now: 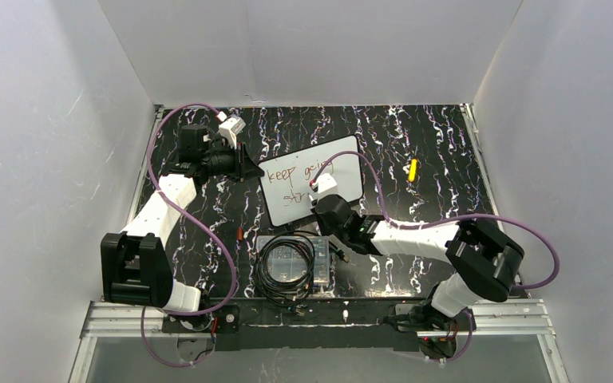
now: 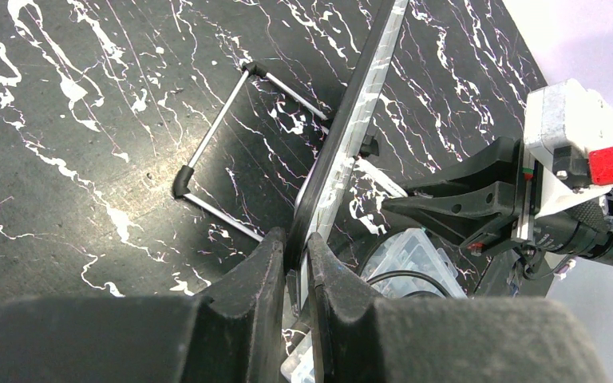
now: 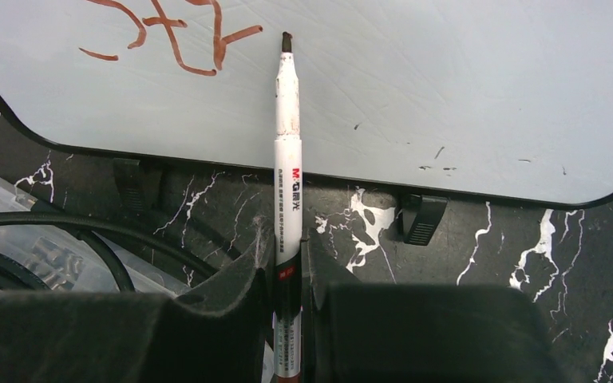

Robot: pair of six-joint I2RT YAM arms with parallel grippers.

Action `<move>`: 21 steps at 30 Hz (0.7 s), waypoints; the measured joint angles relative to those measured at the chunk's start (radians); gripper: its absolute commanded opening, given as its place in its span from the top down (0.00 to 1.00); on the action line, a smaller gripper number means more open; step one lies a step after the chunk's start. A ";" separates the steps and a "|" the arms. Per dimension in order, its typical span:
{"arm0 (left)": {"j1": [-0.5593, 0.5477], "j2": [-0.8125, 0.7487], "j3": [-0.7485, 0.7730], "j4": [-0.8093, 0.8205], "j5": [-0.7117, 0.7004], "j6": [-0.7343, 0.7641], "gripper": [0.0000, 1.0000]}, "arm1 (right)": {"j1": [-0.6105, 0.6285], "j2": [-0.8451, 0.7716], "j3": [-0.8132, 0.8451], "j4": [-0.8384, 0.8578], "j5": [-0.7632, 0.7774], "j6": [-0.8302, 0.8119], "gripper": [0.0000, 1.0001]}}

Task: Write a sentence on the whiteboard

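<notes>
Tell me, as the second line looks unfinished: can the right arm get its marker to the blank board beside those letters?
Probably yes: the right end effector holds the marker with its tip at the whiteboard, and nothing covers the bare surface beside the sentence.

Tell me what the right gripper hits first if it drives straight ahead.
The whiteboard: the marker in the right gripper aims its tip at the white face, beside the written strokes. Whether it touches now is unclear.
</notes>
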 measured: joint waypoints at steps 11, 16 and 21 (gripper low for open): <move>0.000 0.000 0.000 0.000 0.000 0.000 1.00 | 0.000 0.032 0.024 -0.027 -0.043 -0.010 0.99; 0.000 0.000 0.000 0.000 0.000 0.000 1.00 | 0.000 0.032 0.024 -0.049 -0.046 -0.005 0.99; 0.000 0.000 0.000 0.000 0.000 0.000 1.00 | 0.000 0.032 0.024 -0.065 -0.037 0.000 0.99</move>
